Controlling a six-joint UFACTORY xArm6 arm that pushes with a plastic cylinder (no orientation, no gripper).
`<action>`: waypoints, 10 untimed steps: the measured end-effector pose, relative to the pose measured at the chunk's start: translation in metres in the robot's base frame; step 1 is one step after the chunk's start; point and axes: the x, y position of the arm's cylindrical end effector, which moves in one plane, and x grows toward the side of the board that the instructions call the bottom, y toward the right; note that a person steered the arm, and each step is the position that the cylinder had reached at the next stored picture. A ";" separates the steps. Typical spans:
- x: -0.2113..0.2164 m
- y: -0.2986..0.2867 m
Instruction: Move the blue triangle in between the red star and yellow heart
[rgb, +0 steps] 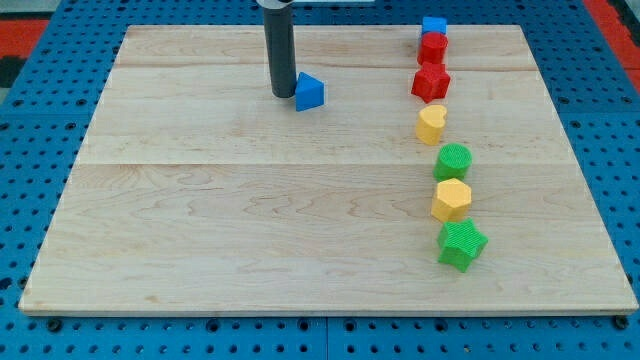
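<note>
On the wooden desk (200, 220), towards the view's top and left of centre, the dark rod stands upright with my tip (282, 94) resting on the surface. There is no pincer on this arm, only the rod, so nothing can be apart, together or clamped. Just to the right of my tip, touching it or very nearly so, sits the blue triangle (309, 91).

Well apart from it, on the view's right, the other blocks form a rough column running from top to bottom. At the top is a blue block (433, 25), its shape hard to make out, with a red block (432, 47) just below and touching it. Next comes the red star (431, 82), then the yellow heart (431, 124) just beneath it with only a narrow gap between them. Below these lie a green round block (453, 161), a yellow hexagon (451, 200), and a green star (461, 244) lowest of all.
</note>
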 end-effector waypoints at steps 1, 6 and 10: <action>0.000 0.008; -0.007 0.093; -0.009 0.130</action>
